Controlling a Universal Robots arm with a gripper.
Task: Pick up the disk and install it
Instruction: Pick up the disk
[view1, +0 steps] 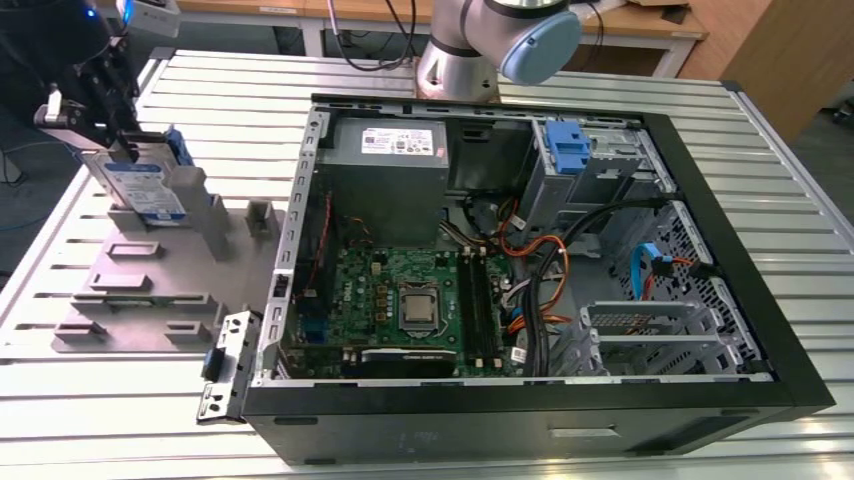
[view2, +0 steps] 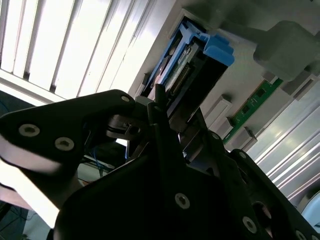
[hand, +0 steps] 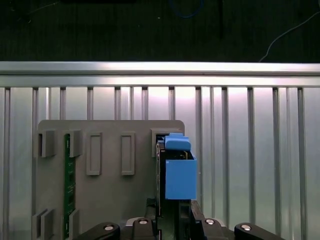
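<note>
The disk (view1: 138, 186) stands on edge in a slot at the far end of the grey fixture plate (view1: 134, 295), at the exterior view's left. It is silver with a blue-and-white label and blue rails. My gripper (view1: 118, 140) comes down on its top edge, and the fingers (hand: 194, 216) press against both faces of the disk (hand: 180, 172). In the second wrist view the black fingers (view2: 160, 107) clamp the blue-railed disk (view2: 197, 52) from either side. Its lower edge is still at the slot.
An open computer case (view1: 747, 290) lies at the exterior view's right, with motherboard (view1: 407, 300), grey power supply (view1: 387, 150) and a blue bracket (view1: 567, 148) in the drive bay. A green memory stick (hand: 69, 185) sits in the fixture. The arm's base (view1: 461, 55) stands behind the case.
</note>
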